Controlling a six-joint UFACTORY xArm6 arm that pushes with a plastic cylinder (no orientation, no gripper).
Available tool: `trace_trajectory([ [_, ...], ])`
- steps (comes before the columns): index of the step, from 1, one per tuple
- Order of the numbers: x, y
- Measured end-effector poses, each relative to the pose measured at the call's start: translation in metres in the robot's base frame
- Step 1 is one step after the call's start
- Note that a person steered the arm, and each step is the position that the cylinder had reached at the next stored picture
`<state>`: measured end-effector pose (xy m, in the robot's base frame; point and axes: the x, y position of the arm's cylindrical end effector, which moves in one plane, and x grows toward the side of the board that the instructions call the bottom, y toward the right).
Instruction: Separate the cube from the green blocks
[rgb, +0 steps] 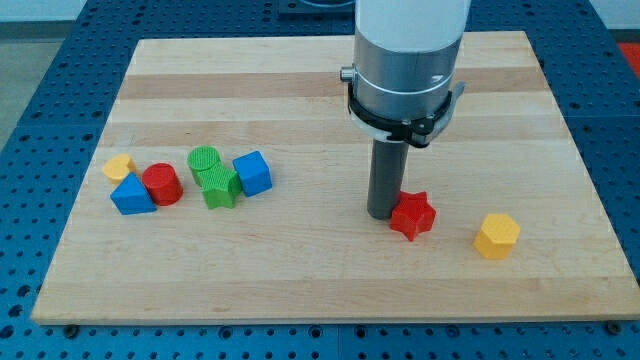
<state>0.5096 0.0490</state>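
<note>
A blue cube (252, 172) lies at the view's left-centre, touching a green star-shaped block (220, 187). A green cylinder (204, 160) sits just above-left of that green block, touching it. My tip (381, 212) is far to the right of this group, right against the left side of a red star block (412, 215).
A red cylinder (161, 184), a blue triangular block (131, 195) and a small yellow block (118, 167) cluster left of the green blocks. A yellow hexagonal block (496, 235) lies at the lower right. The wooden board (320, 90) ends in edges on all sides.
</note>
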Motion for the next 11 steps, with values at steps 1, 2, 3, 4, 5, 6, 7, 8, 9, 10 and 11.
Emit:
trace_trajectory([
  [1,0.013,-0.003],
  [2,0.004,0.029],
  [3,0.004,0.058],
  [4,-0.004,0.057],
  [5,-0.037,0.018],
  [6,-0.086,-0.023],
  [7,-0.095,-0.117],
  [8,-0.095,-0.200],
  [9,-0.108,-0.241],
  [10,-0.060,-0.254],
  [11,-0.054,-0.196],
])
